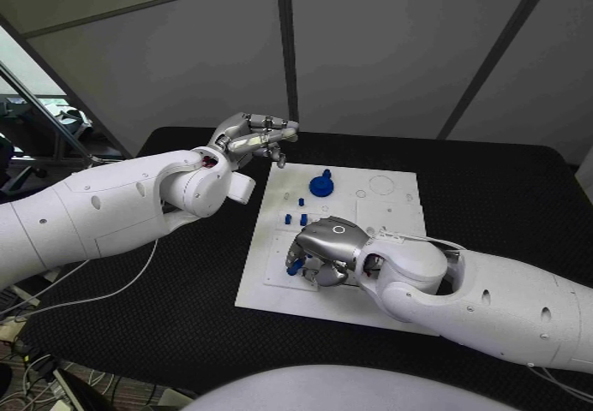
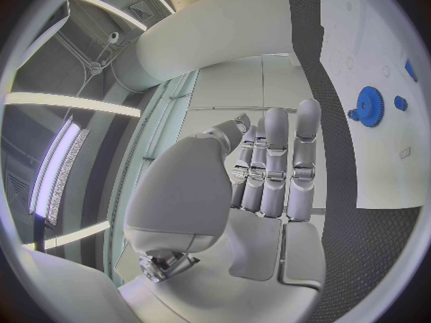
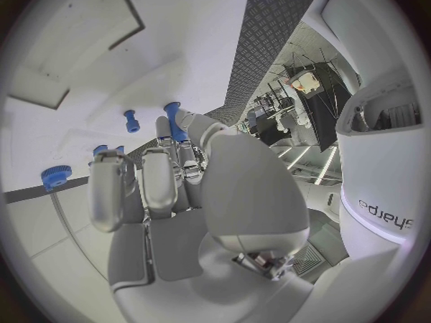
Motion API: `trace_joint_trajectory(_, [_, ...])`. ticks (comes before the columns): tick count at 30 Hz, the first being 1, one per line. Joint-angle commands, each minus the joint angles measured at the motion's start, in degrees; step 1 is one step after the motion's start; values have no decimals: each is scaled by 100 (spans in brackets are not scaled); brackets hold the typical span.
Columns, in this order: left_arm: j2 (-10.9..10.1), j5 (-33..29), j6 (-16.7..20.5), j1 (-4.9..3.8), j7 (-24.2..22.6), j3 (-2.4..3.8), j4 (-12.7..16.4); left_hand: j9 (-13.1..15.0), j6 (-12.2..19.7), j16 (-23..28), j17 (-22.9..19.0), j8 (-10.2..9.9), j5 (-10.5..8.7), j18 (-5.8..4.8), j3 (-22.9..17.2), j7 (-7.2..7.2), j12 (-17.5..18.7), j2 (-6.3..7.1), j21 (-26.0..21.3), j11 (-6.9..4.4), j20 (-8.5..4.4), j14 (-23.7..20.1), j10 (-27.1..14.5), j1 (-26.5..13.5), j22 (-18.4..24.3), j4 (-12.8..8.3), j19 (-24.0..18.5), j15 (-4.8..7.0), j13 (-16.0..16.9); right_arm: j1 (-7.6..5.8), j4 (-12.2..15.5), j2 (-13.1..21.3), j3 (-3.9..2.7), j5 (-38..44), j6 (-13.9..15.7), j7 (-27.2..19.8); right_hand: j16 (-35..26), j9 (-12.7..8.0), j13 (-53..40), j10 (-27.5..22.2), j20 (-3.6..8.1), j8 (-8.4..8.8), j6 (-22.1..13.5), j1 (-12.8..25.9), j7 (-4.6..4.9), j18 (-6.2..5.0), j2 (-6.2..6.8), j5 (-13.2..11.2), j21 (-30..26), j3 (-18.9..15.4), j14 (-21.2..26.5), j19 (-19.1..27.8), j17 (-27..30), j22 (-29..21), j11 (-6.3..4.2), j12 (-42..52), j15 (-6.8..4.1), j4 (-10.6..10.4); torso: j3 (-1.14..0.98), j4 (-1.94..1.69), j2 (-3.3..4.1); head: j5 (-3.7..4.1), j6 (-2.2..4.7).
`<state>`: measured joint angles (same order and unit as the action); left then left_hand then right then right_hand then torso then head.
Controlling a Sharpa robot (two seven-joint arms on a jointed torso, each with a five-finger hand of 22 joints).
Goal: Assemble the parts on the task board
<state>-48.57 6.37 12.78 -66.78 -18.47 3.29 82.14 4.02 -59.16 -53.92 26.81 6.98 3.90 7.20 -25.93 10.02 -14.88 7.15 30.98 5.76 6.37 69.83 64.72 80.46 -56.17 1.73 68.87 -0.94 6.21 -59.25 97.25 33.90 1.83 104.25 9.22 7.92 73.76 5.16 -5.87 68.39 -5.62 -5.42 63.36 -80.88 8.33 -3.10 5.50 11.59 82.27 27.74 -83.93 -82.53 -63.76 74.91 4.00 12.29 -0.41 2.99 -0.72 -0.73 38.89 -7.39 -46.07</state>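
Operator: Head view first. Why is the left robot hand point(image 1: 254, 137) up there?

Observer: It hangs above the bench point(image 1: 494, 197) by the far left corner of the task board point(image 1: 371, 205), probably parked clear of the work. The right robot hand point(image 1: 324, 251) is bent down over the board's near left part, fingertips at a blue peg point(image 1: 294, 267). A blue gear point(image 1: 321, 185) and a few loose pegs point(image 1: 296, 218) sit farther up the board, apart from both hands.

Operator: Left wrist view?

Observer: Fingers straight, side by side, nothing in them. The gear lies off to the right of the fingers.

Operator: Right wrist view?

Observer: The peg appears pinched between thumb and a finger, sticking out past the fingertips above the white board. I judge it is being held in place. Another peg point(image 3: 132, 120) stands just beside it, untouched.
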Motion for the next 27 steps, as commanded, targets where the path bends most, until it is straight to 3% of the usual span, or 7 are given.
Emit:
trace_joint_trajectory(1, [7,-20,-57,-10,-18,5,6,-3,39,-7,-6,34,-7,321,27,19,-20,-1,-22,-6,12,-34,-25,-63,6,14,-19,-2,5,-9,21,11,-3,140,16,106,24,3,-1,47,-14,-36,32,-34,19,56,-19,31,40,16,-187,-4,-1,657,12,4,-6,6,3,-2,2,9,5])
trace_joint_trajectory(6, [6,-20,-56,-10,-17,5,10,-3,39,-7,-6,34,-7,321,27,19,-20,-1,-22,-6,12,-34,-25,-63,6,14,-19,-2,5,-9,19,-11,-3,143,-6,98,20,4,-6,52,-14,-37,38,-23,18,53,-15,26,32,11,-184,5,11,648,12,1,-7,6,5,0,0,14,3])
trace_joint_trajectory(12, [8,-20,-55,-10,-17,5,12,-3,39,-7,-6,34,-7,321,27,19,-20,-1,-22,-6,12,-34,-25,-63,6,14,-19,-2,5,-9,-19,-66,-3,125,-41,86,7,-41,27,-114,-38,76,-134,90,75,42,24,-20,-3,0,-168,47,55,613,69,-149,34,-35,9,-3,0,13,-2])
trace_joint_trajectory(20, [1,-20,-52,-11,-14,5,19,-3,39,-7,-6,34,-7,321,27,19,-20,-1,-22,-6,12,-34,-25,-63,6,14,-19,-2,5,-10,-39,-107,-3,114,-336,148,-1,-40,33,-130,-65,78,-113,147,74,36,32,-24,-21,-5,-158,68,87,596,82,-199,53,-61,10,-4,-5,3,-23])
trace_joint_trajectory(27, [3,-20,-59,-11,-9,5,19,-3,45,-13,-16,42,-5,323,29,17,-34,-11,-28,-8,13,-36,-34,-58,12,12,-18,0,8,-10,-43,-128,-2,160,-249,216,7,-37,30,-116,-66,73,-98,145,69,36,26,-22,-20,-2,-159,67,79,598,77,-198,50,-60,5,-1,-2,-5,-21])
